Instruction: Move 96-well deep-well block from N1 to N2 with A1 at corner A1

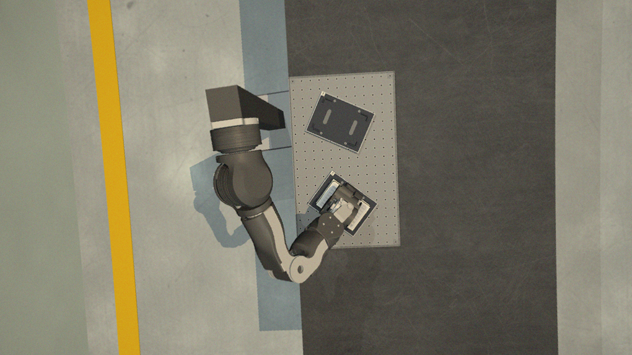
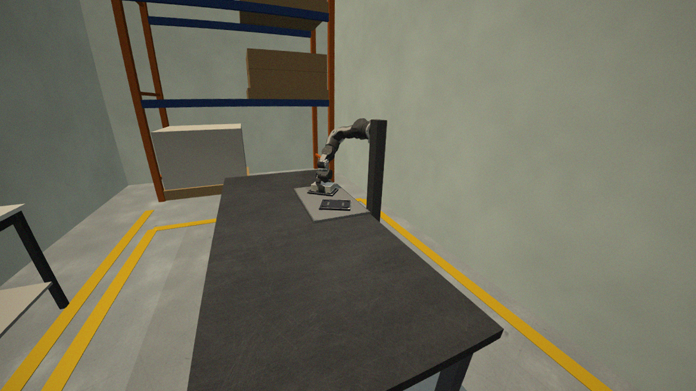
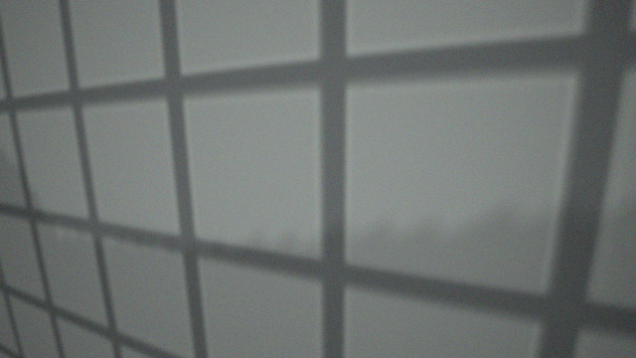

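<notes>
The pale deep-well block sits in the dark plate nest N1 (image 1: 343, 203), the lower nest on the perforated grey baseplate (image 1: 344, 155). My gripper (image 1: 344, 203) is down over the block's middle and is shut on it across its short sides. The wrist view is filled, very close and blurred, with the block's grid of square wells (image 3: 318, 179). Nest N2 (image 1: 340, 121) is the upper dark nest and stands empty, with two slots showing. In the exterior view the gripper (image 2: 321, 183) and block are small; N2 (image 2: 335, 204) lies nearer the camera. The cut-off corner is too small to make out.
The arm's dark post (image 2: 376, 166) stands at the baseplate's edge beside N2. The baseplate lies on a long dark table (image 2: 302, 288). An orange and blue rack (image 2: 228, 81) with boxes stands beyond the table.
</notes>
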